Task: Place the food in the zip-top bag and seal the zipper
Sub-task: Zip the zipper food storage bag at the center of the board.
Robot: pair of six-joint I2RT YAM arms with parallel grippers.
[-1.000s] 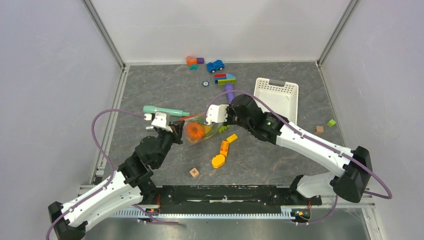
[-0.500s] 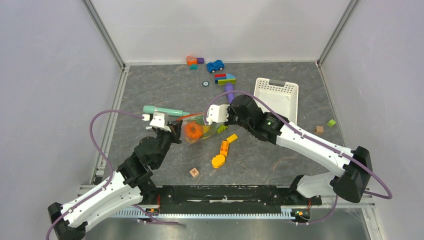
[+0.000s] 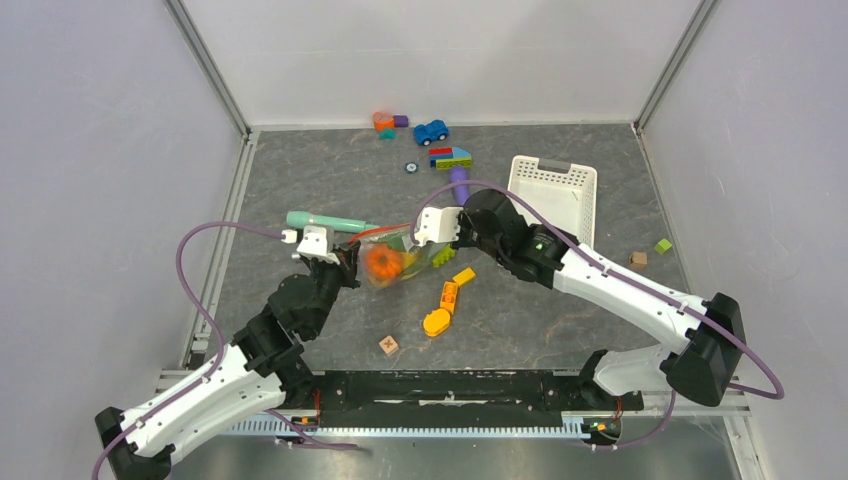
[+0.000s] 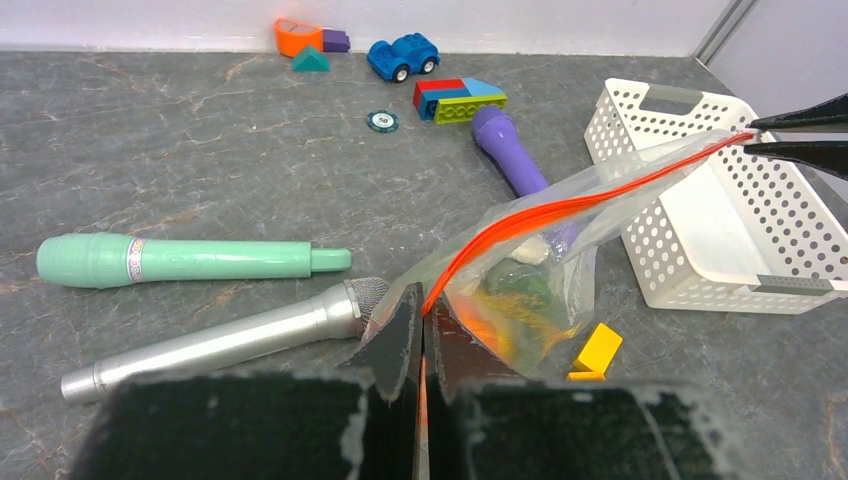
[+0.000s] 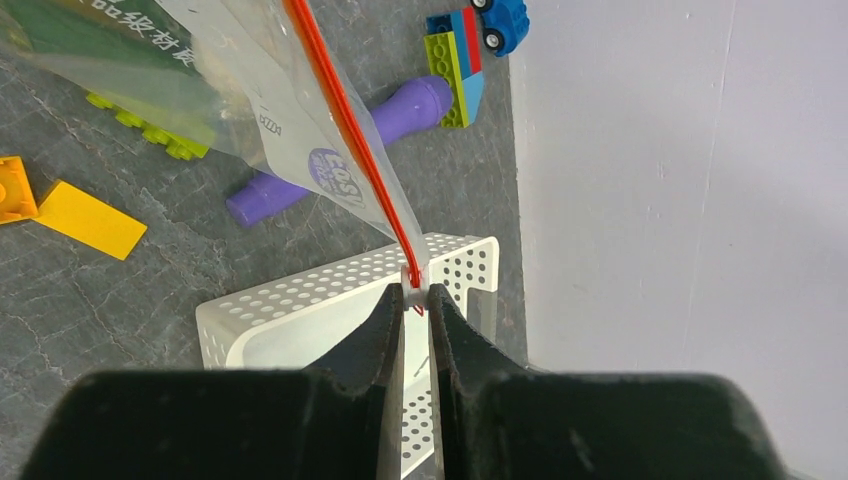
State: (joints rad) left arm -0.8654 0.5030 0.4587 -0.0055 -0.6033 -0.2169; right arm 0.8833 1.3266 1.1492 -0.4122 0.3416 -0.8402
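Both ends of the zipper (image 4: 540,209) are pinched: my left gripper (image 4: 422,310) clamps one, my right gripper (image 5: 415,295) the other, holding the bag (image 4: 530,270) taut near the basket (image 4: 780,215), with the food (image 3: 383,262) inside. Sealing is in hand, I judge. Next, one gripper must press along the zipper without slackening it.

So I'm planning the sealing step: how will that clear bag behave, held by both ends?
Probably floppy: the zip-top bag sags below the zipper, which looks taut only because the left gripper and right gripper pinch its ends. Likely bottom-heavy, since the food bunches low; it may swing if moved.
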